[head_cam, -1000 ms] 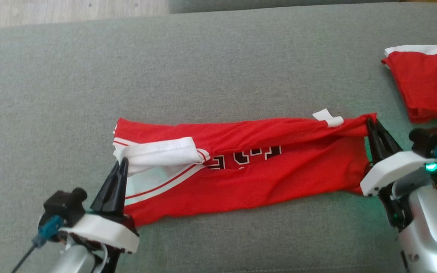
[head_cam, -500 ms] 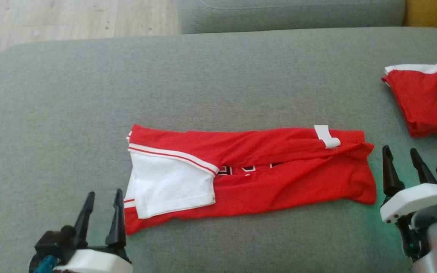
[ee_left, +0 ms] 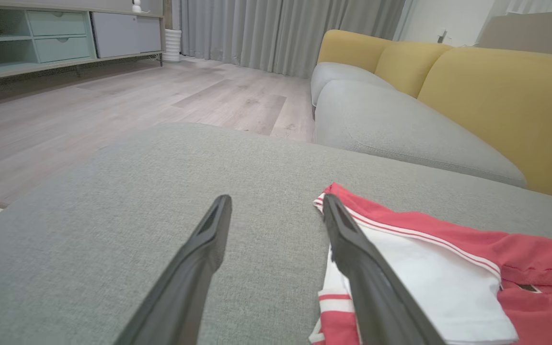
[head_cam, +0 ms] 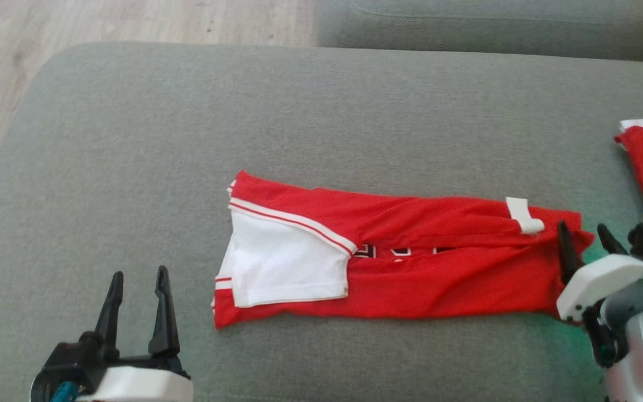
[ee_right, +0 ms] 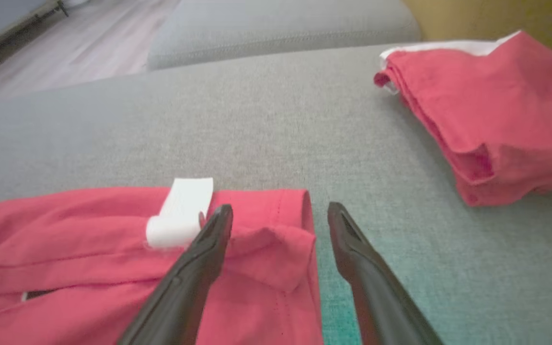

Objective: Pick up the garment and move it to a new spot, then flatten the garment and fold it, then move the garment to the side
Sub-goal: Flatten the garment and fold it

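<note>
While the garment [head_cam: 411,268] lies folded on the cushion [head_cam: 321,111], your left gripper [head_cam: 138,272], at its 8 o'clock, gapes empty. Your right gripper [head_cam: 582,226], at 3 o'clock, is spread over its corner, gripping nothing.

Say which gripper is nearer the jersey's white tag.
Right. The right gripper is at the end of the jersey, beside the white tag; the left gripper is off the opposite end.

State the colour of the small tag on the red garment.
The tag is white; right wrist view shows it best.
</note>
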